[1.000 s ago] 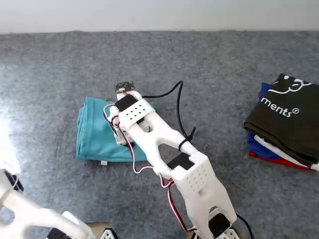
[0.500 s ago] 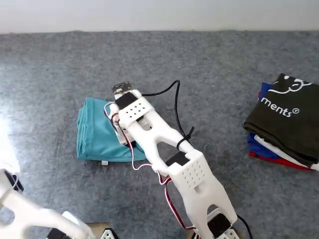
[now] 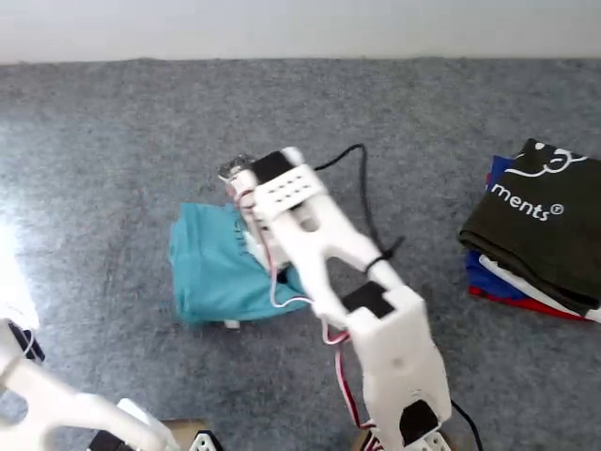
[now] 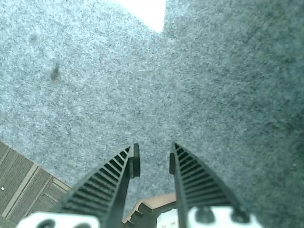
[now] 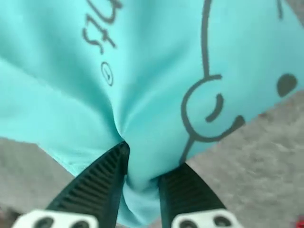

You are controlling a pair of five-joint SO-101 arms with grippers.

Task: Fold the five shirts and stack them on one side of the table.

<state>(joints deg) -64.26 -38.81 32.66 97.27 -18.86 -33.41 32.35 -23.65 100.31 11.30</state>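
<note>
A folded teal shirt lies left of the table's middle, with dark print on it. My right gripper is shut on the teal shirt's edge, pinching a fold of cloth between its black fingers. From above, the right arm stretches from the front edge over the shirt's right side. At the right edge sits a stack of folded shirts, a dark one with white print on top, blue, white and red below. My left gripper hovers above bare grey carpet, open a little, holding nothing.
Grey carpet covers the table, with a white wall along the back. Part of the left arm shows at the front left corner. A wooden floor strip shows past the carpet's edge in the left wrist view.
The right arm has swung to the right and dragged the teal shirt with it; the shirt has shifted right and bunched up. The stack at the right has not moved.
</note>
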